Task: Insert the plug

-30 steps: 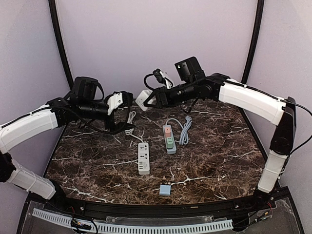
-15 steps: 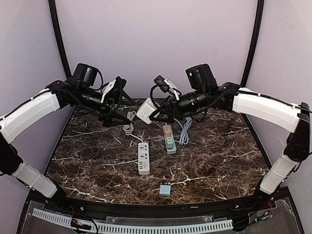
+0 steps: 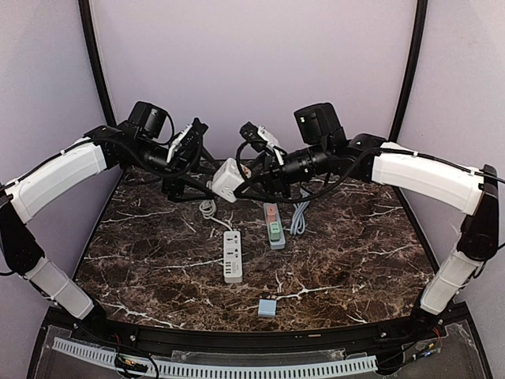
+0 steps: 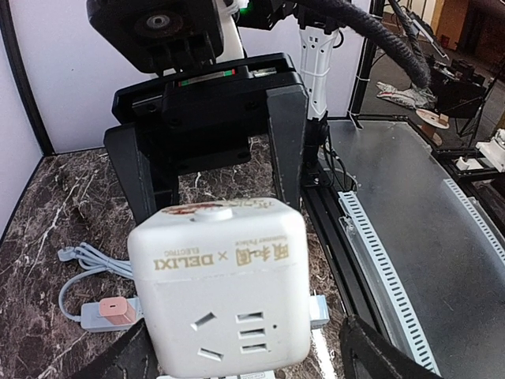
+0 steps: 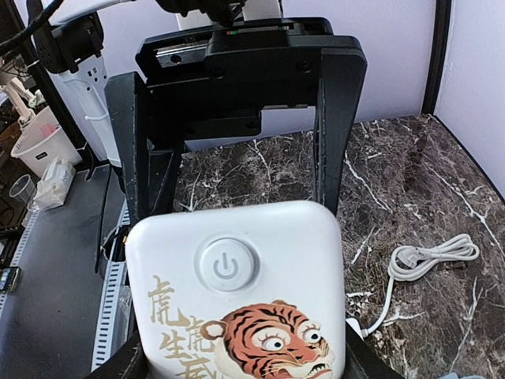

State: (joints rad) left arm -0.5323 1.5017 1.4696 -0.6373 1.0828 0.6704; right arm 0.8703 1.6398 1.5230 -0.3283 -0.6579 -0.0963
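Above the worktop (image 3: 158, 260), we log: right gripper (image 3: 240, 178) clamped on white socket cube (image 3: 226, 180); left gripper (image 3: 196, 172) spread wide, just beside it.

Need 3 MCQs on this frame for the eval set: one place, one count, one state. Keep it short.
1. Where is the cube socket?
A. held above the table, between the arms
B. lying flat on the table
C. plugged into a power strip

2. How many power strips lie on the table?
A. one
B. two
C. four

3. The left end effector is:
A. open
B. shut, empty
C. shut on a power strip

Key: 1 A, the right end effector grips it in the air; 2 B, a white strip and a grey strip; 3 A, its fingers stand wide apart in the right wrist view.
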